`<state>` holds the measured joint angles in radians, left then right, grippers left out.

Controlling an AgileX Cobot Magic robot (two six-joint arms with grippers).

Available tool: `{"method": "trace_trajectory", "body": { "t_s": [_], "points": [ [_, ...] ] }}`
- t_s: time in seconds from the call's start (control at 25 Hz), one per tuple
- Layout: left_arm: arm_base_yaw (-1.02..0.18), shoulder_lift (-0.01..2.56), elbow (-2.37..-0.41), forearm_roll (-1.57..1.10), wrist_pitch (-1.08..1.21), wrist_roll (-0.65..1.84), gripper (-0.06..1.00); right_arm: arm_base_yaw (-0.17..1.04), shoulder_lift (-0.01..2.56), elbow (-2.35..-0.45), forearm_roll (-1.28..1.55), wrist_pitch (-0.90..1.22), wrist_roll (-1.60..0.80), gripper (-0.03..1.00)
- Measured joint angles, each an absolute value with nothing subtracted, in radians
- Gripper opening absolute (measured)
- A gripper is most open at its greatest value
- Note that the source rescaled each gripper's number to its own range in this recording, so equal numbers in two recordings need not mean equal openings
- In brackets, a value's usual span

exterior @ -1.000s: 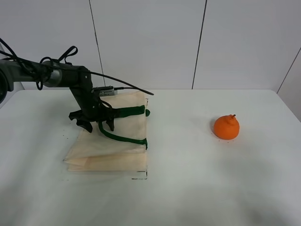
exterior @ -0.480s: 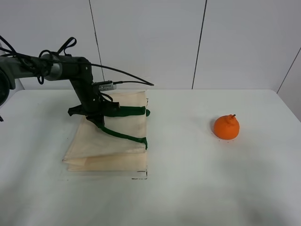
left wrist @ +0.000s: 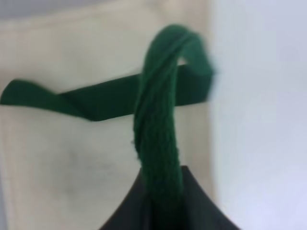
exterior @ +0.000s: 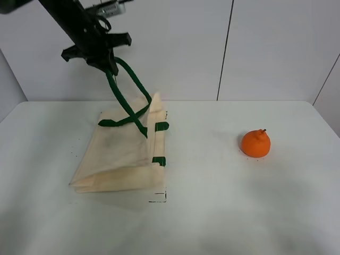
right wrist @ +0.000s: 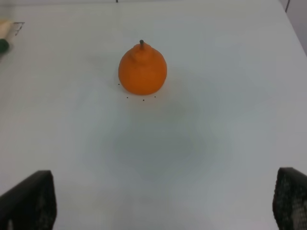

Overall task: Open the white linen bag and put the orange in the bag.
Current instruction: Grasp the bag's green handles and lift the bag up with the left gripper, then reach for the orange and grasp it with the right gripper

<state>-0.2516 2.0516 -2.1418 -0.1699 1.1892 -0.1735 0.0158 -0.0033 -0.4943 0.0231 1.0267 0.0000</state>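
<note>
The white linen bag (exterior: 119, 156) lies on the left of the table, its mouth edge with green tabs pulled up towards the right. My left gripper (exterior: 103, 57) is high above it, shut on one dark green strap handle (exterior: 123, 87), which hangs taut down to the bag. The left wrist view shows that strap (left wrist: 158, 129) running into the gripper (left wrist: 163, 201), with the bag's cloth (left wrist: 72, 163) below. The orange (exterior: 256, 143) sits alone on the right. In the right wrist view my right gripper (right wrist: 160, 201) is open, and the orange (right wrist: 142, 70) lies well ahead of it.
The white table (exterior: 212, 212) carries a small black corner mark (exterior: 161, 198) just in front of the bag. A white panelled wall (exterior: 212, 48) stands behind. The right arm is out of the exterior view.
My left gripper has risen from bag level to high above the table with the green strap in it. The strap is taut and the bag's mouth edge is lifted. The orange has not moved.
</note>
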Motion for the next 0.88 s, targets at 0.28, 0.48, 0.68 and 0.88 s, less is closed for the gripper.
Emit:
{"method": "trace_trajectory", "body": {
  "t_s": [0.28,0.48,0.68,0.88],
  "points": [
    [-0.252,1.928,-2.162,-0.21,1.191,-0.149,0.0,0.016,-0.003,-0.494,0.023,1.027,0.0,1.0],
    [-0.252,1.888,-2.162,-0.212,1.191,-0.149,0.0,0.016,0.001,-0.494,0.023,1.027,0.0,1.0],
    [-0.252,1.883,-2.162,-0.215,1.191,-0.149,0.0,0.016,0.241,-0.536,0.023,0.961,0.0,1.0],
    [-0.252,1.883,-2.162,-0.215,1.191,-0.148,0.0,0.016,0.705,-0.698,0.037,0.894,-0.042,1.0]
  ]
}}
